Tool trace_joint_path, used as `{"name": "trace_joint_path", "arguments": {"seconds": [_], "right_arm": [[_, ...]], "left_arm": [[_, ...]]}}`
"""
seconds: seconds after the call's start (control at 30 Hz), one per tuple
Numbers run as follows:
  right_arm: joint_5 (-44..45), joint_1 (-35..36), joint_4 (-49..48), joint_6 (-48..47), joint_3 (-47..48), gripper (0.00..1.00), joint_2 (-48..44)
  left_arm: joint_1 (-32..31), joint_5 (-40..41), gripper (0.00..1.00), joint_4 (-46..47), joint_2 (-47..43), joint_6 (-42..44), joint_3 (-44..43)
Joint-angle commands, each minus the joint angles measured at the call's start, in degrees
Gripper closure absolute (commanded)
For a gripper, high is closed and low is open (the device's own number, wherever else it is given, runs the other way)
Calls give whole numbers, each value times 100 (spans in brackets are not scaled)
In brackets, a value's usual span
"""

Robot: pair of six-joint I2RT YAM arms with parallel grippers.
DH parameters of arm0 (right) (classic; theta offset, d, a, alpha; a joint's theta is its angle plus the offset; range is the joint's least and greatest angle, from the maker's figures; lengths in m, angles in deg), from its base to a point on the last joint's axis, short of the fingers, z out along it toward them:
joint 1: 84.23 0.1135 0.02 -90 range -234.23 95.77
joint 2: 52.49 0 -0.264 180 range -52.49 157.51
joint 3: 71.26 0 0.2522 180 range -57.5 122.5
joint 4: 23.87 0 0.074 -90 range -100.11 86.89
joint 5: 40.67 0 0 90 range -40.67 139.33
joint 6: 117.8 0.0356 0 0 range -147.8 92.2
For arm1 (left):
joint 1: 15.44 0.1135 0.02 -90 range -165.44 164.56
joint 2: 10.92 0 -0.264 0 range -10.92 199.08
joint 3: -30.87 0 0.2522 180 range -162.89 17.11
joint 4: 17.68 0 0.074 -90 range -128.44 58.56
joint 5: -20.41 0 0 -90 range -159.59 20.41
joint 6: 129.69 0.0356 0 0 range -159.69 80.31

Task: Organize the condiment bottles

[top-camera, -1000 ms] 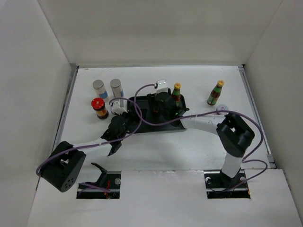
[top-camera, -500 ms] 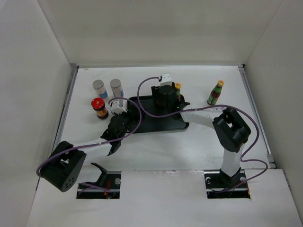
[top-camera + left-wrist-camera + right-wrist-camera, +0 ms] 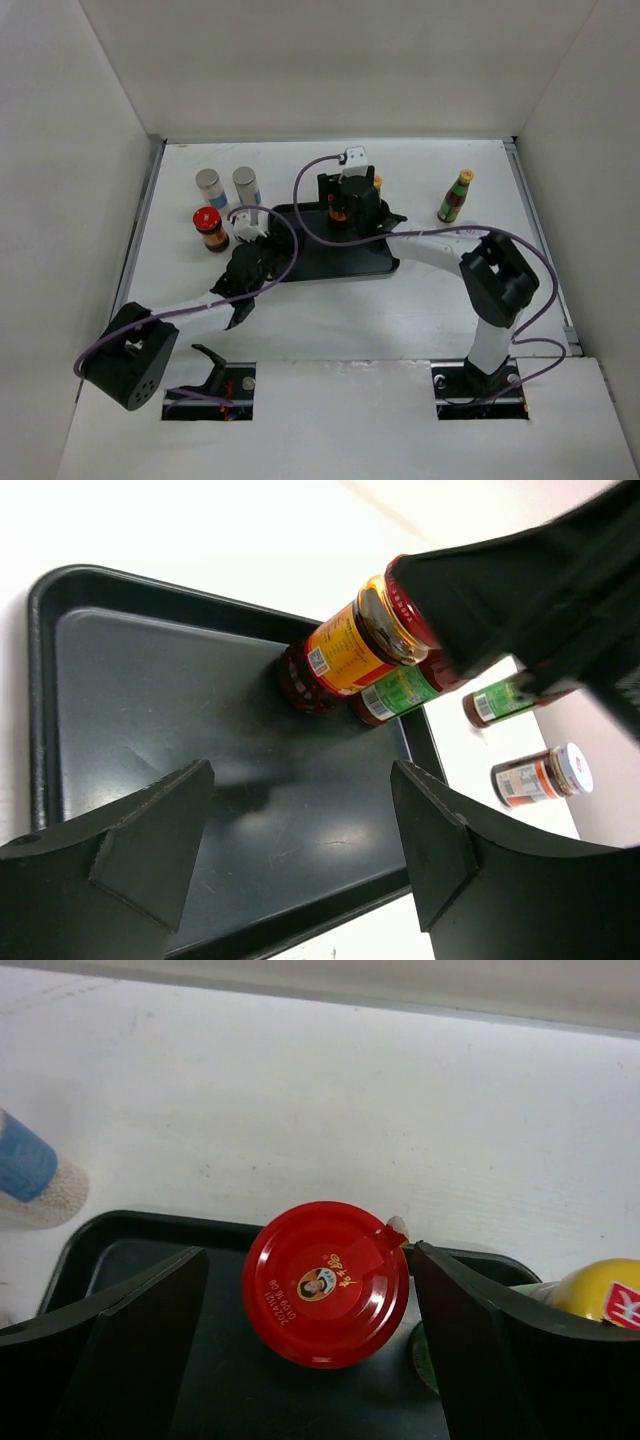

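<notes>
A red-lidded jar (image 3: 325,1282) stands at the back of the black tray (image 3: 120,1260), between the open fingers of my right gripper (image 3: 308,1258); a gap shows on the left side. It also shows in the top view (image 3: 338,212) and the left wrist view (image 3: 350,645). A green yellow-capped bottle (image 3: 600,1295) stands next to it. My left gripper (image 3: 300,780) is open and empty over the tray's left end. Two silver-capped shakers (image 3: 208,185) (image 3: 245,183) and another red-lidded jar (image 3: 208,228) stand left of the tray. A second green bottle (image 3: 455,195) stands at the right. A pale-lidded jar (image 3: 545,775) is beyond the tray.
White walls enclose the table (image 3: 330,320) on the left, back and right. The tray (image 3: 340,262) lies in the middle. Purple cables loop over both arms above the tray's left half.
My right gripper has moved toward the back edge of the tray, and the red-lidded jar now shows beside it. The left arm has barely moved.
</notes>
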Motion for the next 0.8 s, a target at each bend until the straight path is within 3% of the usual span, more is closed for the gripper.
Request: {"name": "trace_joint_path", "arguments": {"seconds": [0.0,0.13,0.2,0.27,0.33,0.47,0.57,0.77], "right_arm": [[-153,207,-370,65,-45,10,-766],[-127,410,-282,214,-439,16,-1468],[-197,480,-186,346,-773,38,-1899],[-276,515,-203,512,-1194,69,-2303],[-355,524,-159,846,-1616,83,-2611],[-768,656,-430,1155,-2522,80,-2937],[-760,761,-729,1216,-2927,74,-3026],[-681,858,-985,1234,-3165,50,-3166]], "left_arm": [[-15,193,30,4,-314,223,-261],[-16,414,36,-653,-770,345,-568],[-15,632,42,-1111,-1043,451,-823],[-33,1010,55,-1480,-1132,600,-1121],[37,1291,59,-2085,-1027,855,-1612],[256,1819,53,-3545,-562,1197,-2764],[528,2320,41,-3819,-97,1558,-3213],[1152,2524,22,-4057,756,1919,-3767]]}}
